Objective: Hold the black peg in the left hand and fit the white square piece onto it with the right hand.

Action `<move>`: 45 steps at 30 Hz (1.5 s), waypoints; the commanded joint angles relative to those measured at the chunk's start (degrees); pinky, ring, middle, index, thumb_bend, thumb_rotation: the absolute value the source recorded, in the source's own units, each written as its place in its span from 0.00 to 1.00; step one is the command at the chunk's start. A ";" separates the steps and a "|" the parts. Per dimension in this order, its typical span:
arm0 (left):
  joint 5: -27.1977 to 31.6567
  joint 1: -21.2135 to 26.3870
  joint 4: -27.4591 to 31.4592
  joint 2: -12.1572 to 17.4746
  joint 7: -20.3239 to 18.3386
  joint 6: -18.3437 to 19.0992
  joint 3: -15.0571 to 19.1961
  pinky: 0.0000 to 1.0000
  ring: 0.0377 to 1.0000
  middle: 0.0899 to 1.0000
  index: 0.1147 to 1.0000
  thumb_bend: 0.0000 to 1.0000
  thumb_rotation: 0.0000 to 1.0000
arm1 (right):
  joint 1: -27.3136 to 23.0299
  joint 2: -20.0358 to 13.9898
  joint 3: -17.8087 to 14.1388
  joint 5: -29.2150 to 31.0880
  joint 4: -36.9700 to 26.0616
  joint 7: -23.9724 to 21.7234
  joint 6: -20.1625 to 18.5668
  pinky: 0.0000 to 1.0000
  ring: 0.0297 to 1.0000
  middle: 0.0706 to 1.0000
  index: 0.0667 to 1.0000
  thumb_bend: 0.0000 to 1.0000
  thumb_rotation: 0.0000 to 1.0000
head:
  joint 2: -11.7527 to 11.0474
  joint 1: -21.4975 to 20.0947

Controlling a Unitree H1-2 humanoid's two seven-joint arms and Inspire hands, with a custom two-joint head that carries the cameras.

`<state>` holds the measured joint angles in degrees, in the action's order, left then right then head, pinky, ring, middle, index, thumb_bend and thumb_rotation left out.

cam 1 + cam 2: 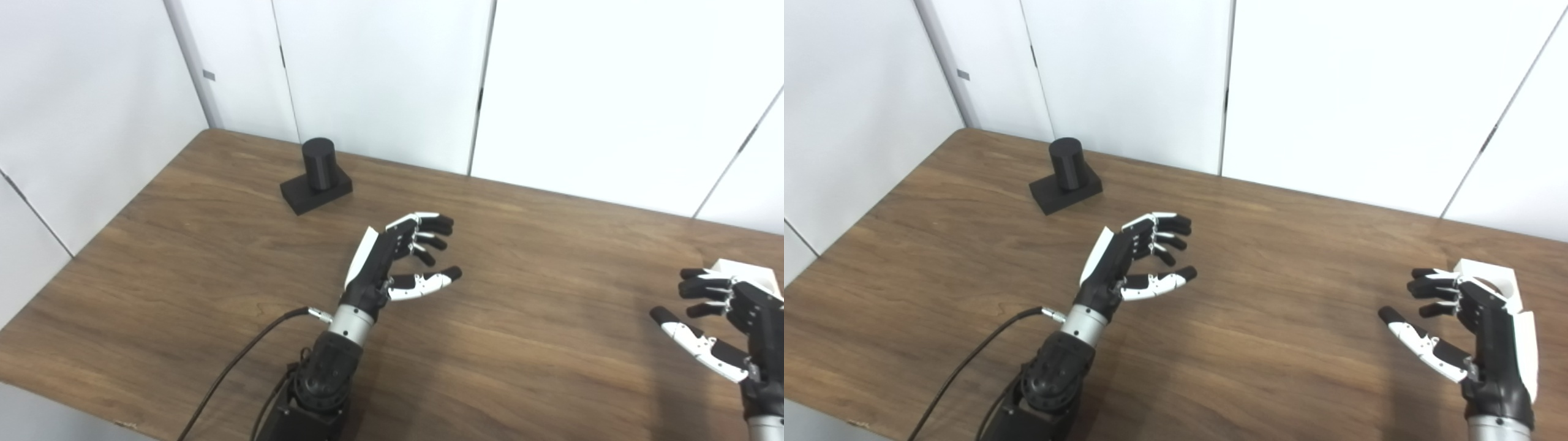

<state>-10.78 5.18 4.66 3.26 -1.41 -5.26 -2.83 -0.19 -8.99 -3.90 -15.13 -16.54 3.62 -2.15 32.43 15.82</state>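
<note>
We note the left hand (1133, 260) over mid-table, fingers spread, holding nothing. The right hand (1464, 321) is likewise spread and empty, just in front of the white square piece (1494, 278) near the table's (1274, 343) right edge. The black peg (1066, 174) stands upright at far left, well apart from both.

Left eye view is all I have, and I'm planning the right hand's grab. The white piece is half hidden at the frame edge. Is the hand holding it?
Observer: No. In the right eye view the right hand is open and the white square piece lies on the table just behind its fingers.
Operator: Can you see a hole in it?
Observer: Yes, a round opening shows on its upper face, beside the hand.
</note>
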 commanded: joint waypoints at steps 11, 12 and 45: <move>-1.87 12.47 1.80 15.28 -4.19 7.52 4.51 0.63 0.73 0.75 0.69 0.78 0.23 | -1.14 0.43 -0.49 0.29 -4.07 -0.01 -1.73 0.47 0.58 0.63 0.45 0.50 0.11 | -0.06 0.16; -1.59 13.49 1.28 16.07 -4.21 8.03 5.00 0.62 0.73 0.75 0.69 0.78 0.22 | -1.15 0.39 -0.52 0.30 -4.07 -0.04 -1.76 0.47 0.58 0.63 0.45 0.50 0.11 | -0.12 0.25; -18.92 27.65 -15.94 26.92 2.94 19.69 4.91 0.66 0.82 0.83 0.74 0.86 0.25 | -1.54 0.34 -0.69 -0.92 -4.40 0.24 -1.50 0.44 0.56 0.60 0.45 0.50 0.11 | -0.27 0.93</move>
<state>-28.12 29.39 -11.84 27.66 -0.19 14.69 1.89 -0.01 -8.57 -4.23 -15.72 -18.47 3.20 -4.53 32.08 16.70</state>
